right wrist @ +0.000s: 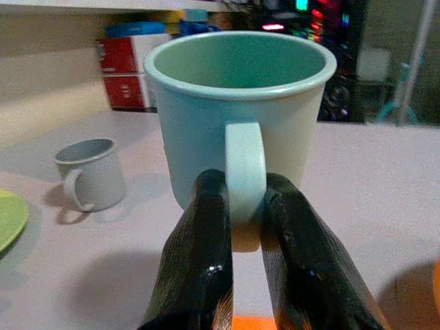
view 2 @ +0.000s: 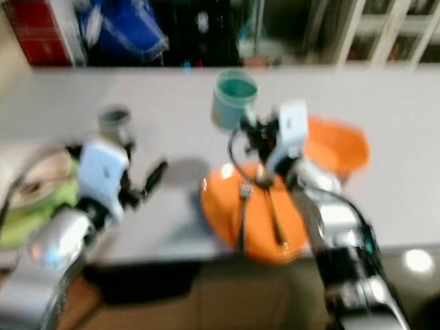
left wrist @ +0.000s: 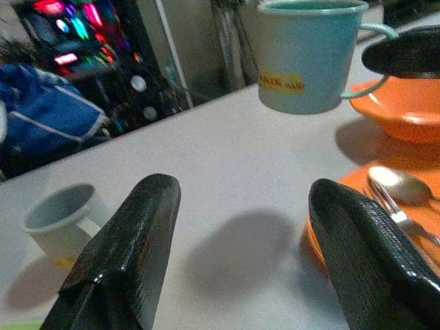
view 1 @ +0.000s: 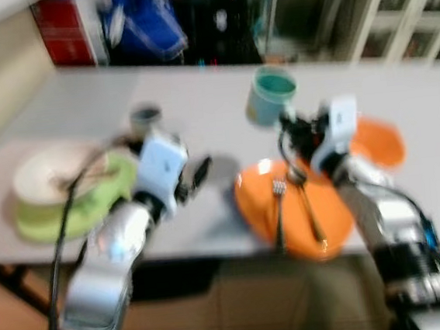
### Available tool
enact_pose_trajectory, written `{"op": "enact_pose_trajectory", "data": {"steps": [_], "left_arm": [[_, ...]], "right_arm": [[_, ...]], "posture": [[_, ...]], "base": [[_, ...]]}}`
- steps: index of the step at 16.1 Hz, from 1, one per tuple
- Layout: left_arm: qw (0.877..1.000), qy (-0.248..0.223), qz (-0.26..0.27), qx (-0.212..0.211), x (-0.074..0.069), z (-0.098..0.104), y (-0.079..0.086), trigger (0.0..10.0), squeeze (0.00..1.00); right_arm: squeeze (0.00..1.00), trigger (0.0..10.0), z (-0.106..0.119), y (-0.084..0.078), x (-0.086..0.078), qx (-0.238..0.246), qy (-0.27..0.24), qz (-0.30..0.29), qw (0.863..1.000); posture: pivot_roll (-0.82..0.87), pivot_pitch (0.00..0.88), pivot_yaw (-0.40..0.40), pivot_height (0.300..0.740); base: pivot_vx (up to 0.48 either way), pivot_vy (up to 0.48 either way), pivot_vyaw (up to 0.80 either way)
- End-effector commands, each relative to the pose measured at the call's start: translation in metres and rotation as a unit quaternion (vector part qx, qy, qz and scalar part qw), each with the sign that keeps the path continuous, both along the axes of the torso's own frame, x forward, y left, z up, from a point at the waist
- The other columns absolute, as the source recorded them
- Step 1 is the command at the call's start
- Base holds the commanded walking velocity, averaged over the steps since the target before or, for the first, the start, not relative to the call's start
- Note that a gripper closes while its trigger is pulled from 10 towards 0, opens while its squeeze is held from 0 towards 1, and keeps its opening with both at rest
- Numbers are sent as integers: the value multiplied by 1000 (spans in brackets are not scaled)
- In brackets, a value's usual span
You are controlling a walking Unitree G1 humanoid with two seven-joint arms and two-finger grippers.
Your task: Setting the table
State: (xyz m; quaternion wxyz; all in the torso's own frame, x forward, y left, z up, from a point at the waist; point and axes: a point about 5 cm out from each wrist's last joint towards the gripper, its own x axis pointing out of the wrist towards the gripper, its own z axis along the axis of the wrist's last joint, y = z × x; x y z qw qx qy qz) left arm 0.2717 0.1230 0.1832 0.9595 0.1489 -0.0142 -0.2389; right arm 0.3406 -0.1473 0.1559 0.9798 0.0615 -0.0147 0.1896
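Observation:
My right gripper (right wrist: 242, 237) is shut on the handle of a teal mug (right wrist: 237, 113), holding it upright above the grey table (view 1: 198, 97), beyond the orange plate (view 1: 287, 213). A fork (view 1: 278, 206) and a spoon (view 1: 305, 200) lie on that plate. An orange bowl (view 1: 378, 142) sits to the right of my right wrist. My left gripper (view 1: 197, 175) hovers open over bare table, left of the orange plate. A small grey cup (view 1: 146, 119) stands further back on the left.
A cream bowl stacked on a green plate (view 1: 67, 191) sits at the table's left end. Red boxes (view 1: 66, 28) and a blue bag (view 1: 144, 24) lie beyond the far edge. White cabinet doors (view 1: 407, 6) stand at the back right.

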Motion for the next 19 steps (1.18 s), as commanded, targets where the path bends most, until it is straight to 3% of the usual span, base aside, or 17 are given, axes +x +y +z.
{"op": "enact_pose_trajectory", "data": {"steps": [1, 7, 16, 19], "left_arm": [[1000, -10, -2, -2, 3, 4, -2, 10000, 0], [1000, -7, -13, -11, 5, 3, -3, 10000, 0], [1000, -14, -21, -6, 5, 4, -4, 10000, 0], [999, -10, -33, 5, 2, 1, -7, 10000, 0]], "right_arm": [[0, 10000, 5, -4, -1, -3, -5, -16, 1000], [0, 10000, 5, 6, -3, -3, 0, -19, 1000], [0, 10000, 3, 7, 0, -11, 8, -21, 1000], [0, 10000, 1, 7, 0, -16, 11, -19, 1000]], "posture": [[-67, 0, -19, 740], [-69, 0, -17, 740], [-55, 0, -24, 740], [-51, 0, -26, 740]], "base": [[0, 0, 0], [202, 0, 0], [314, 0, 0], [0, 0, 0]]}}
